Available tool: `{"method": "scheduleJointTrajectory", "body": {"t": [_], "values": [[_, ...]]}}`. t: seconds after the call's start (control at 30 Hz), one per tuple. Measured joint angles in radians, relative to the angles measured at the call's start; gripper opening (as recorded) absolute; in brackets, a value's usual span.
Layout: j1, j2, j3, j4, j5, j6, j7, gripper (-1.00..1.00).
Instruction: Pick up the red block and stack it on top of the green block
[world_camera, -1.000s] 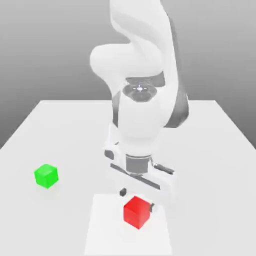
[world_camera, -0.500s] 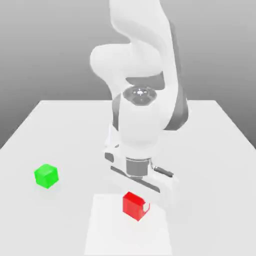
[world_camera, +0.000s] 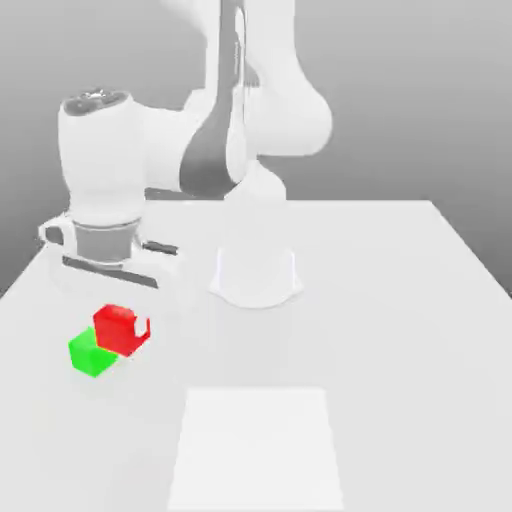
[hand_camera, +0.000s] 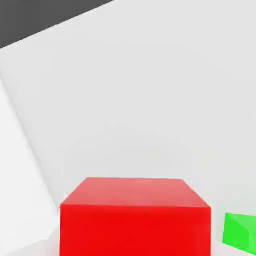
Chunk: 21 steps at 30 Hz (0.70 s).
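Pinching the red block (world_camera: 117, 330), the tool (world_camera: 123, 322) holds it near the green block (world_camera: 90, 354) on the surface (world_camera: 380, 340). Risk noted: lowering without better alignment could clip the green block's edge or topple the stack.

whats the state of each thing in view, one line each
red block: held in the gripper, raised, not stacked
green block: on the table, partly hidden behind the red block in the exterior view
gripper: shut on the red block
robot arm: reaching out to the exterior view's left
white square: lying flat, bare
table: level, bearing the green block
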<state>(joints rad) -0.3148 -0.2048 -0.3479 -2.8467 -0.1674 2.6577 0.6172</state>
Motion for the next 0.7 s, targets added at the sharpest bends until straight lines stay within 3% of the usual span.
{"method": "scheduleJointTrajectory", "body": {"t": [0.17, 0.37, 0.7], "values": [[-0.083, -0.029, -0.142, -0.043, -0.060, 0.008, -0.270, -1.00], [0.001, 0.065, -0.198, -0.049, 0.099, 0.065, -0.410, -1.00], [0.080, 0.208, -0.203, -0.042, 0.347, 0.152, -0.582, -1.00]]}}
